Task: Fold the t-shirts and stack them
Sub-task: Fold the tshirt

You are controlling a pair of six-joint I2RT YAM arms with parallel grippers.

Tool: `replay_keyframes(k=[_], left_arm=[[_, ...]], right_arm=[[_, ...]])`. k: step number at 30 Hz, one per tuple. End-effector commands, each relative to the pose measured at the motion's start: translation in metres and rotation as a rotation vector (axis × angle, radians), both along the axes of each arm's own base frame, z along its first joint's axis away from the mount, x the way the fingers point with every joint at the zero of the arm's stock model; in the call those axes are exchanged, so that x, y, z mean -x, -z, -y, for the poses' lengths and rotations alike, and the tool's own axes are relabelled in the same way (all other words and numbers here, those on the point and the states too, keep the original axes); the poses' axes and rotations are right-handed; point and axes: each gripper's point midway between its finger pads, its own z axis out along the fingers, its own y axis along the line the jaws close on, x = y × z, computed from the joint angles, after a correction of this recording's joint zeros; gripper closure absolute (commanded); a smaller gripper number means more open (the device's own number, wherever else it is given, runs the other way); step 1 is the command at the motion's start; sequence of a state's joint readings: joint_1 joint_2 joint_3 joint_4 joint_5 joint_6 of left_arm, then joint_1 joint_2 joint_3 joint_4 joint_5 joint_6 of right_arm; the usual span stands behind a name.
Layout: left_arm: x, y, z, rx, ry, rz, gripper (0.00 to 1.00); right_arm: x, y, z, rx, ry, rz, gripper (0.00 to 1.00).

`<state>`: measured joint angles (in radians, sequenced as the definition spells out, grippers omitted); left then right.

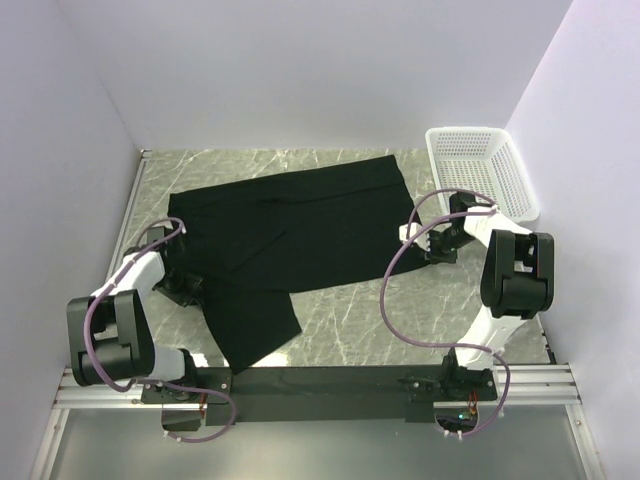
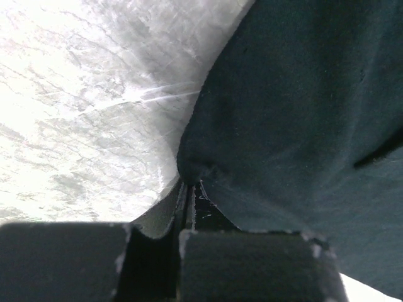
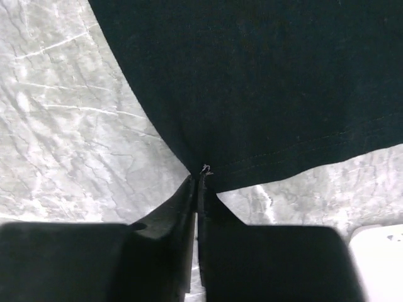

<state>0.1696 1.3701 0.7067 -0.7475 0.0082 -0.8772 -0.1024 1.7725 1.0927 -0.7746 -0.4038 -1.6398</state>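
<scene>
Black t-shirt (image 1: 300, 225) runs left-right across bench (image 1: 350, 320); left jaws pinched shut on its left edge, right jaws on its right hem.

One t-shirt (image 1: 300, 225), one basket (image 1: 520, 190)

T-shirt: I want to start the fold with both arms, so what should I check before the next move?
1. Left gripper shut on the t-shirt edge: ok.
2. Right gripper shut on the hem: ok.
3. Cloth spread evenly on the table: not ok, one part trails toward the near edge.
4. Basket apart from the cloth: ok.
5. One shirt or several in the grip: one.
</scene>
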Motion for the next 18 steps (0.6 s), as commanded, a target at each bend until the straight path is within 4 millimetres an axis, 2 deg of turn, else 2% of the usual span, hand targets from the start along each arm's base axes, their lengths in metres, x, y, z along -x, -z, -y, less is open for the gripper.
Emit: replay_keyframes(k=[1, 7, 13, 18], left_arm=[[-0.003, -0.009, -0.003, 0.01, 0.006, 0.039, 0.99], [-0.003, -0.028, -0.01, 0.015, 0.003, 0.075, 0.99], [-0.005, -0.038, -0.011, 0.052, -0.009, 0.117, 0.99], [-0.012, -0.044, -0.008, 0.084, 0.001, 0.148, 0.99]], right_arm=[[0.0, -0.005, -0.004, -0.014, 0.012, 0.027, 0.98], [0.008, -0.039, -0.01, -0.132, 0.081, 0.032, 1.0], [-0.001, -0.069, -0.015, -0.206, 0.15, 0.082, 1.0], [-0.019, -0.089, -0.019, -0.258, 0.224, 0.1, 1.0]])
